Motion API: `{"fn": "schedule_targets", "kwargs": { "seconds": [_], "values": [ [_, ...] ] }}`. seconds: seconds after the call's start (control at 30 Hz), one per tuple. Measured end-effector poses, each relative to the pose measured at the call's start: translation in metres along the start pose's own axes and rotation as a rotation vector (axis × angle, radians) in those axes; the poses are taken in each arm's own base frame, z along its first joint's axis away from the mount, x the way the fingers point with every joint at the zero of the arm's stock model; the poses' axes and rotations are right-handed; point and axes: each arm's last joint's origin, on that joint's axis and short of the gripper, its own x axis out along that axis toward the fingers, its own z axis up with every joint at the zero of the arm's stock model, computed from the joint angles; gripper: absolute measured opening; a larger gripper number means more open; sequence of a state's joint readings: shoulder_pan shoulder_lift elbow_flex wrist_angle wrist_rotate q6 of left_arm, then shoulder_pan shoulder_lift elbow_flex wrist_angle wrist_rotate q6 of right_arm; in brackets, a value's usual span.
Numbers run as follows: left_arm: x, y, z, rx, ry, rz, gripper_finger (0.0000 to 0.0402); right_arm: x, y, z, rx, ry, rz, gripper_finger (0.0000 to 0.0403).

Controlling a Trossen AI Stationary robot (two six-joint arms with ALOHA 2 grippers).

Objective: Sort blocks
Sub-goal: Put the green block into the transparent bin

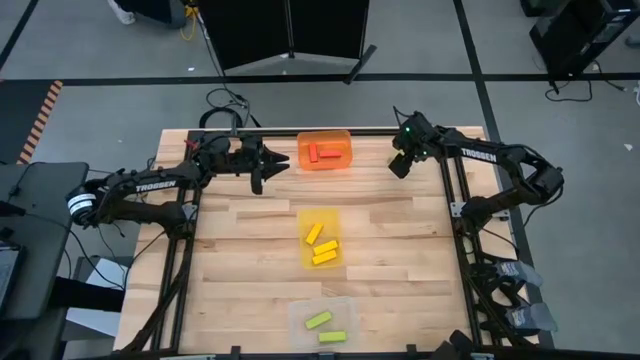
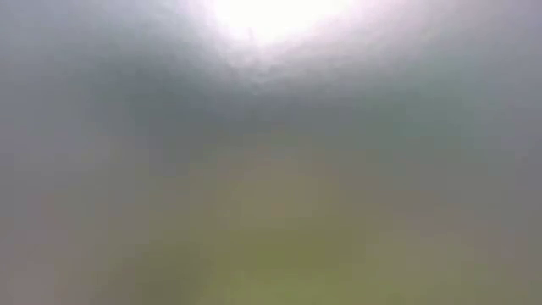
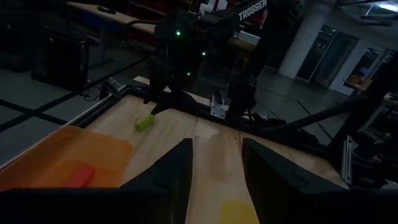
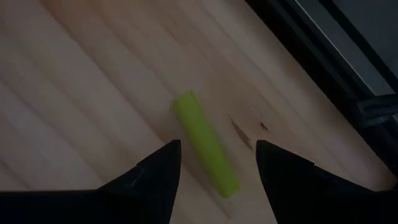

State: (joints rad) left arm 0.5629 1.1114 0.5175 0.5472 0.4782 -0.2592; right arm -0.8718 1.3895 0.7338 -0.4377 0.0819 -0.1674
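Dark fingers of the right hand (image 4: 217, 171) stand wide apart over a lime green oblong block (image 4: 205, 143) lying flat on the pale planked wooden worktop (image 1: 400, 240), near its far right corner. Beside the translucent orange tray (image 1: 325, 150), which holds red blocks (image 1: 323, 152), the left hand (image 1: 258, 170) hovers, also spread. Yellow blocks (image 1: 320, 245) fill a yellow tray (image 1: 319, 238); more lime blocks (image 1: 325, 327) lie in a clear tray (image 1: 322, 322). Grey floor surrounds everything.
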Motion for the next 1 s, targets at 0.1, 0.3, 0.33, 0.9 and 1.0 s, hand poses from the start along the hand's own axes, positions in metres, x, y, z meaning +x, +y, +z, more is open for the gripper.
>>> {"fn": "schedule_targets", "kwargs": {
  "seconds": [0.1, 0.3, 0.33, 0.9, 1.0],
  "values": [
    [0.000, 0.000, 0.000, 0.012, 0.000, 0.001, 0.0146, 0.000, -0.002, 0.001, 0.000, -0.014, 0.025, 0.0220],
    [0.000, 0.000, 0.000, 0.014, 0.001, 0.002, 0.0146, 0.000, -0.003, 0.004, 0.015, -0.047, 0.028, 0.0220],
    [0.000, 0.000, 0.000, 0.013, 0.004, 0.002, 0.0146, 0.000, -0.003, 0.003, 0.003, -0.040, 0.035, 0.0220],
    [0.000, 0.001, -0.004, 0.016, 0.038, 0.018, 0.0146, 0.003, 0.005, -0.002, -0.101, -0.033, 0.081, 0.0229],
    [0.000, 0.001, -0.004, 0.021, 0.039, 0.018, 0.0146, 0.009, 0.007, -0.008, -0.110, -0.049, 0.071, 0.0229]
  ]
}}
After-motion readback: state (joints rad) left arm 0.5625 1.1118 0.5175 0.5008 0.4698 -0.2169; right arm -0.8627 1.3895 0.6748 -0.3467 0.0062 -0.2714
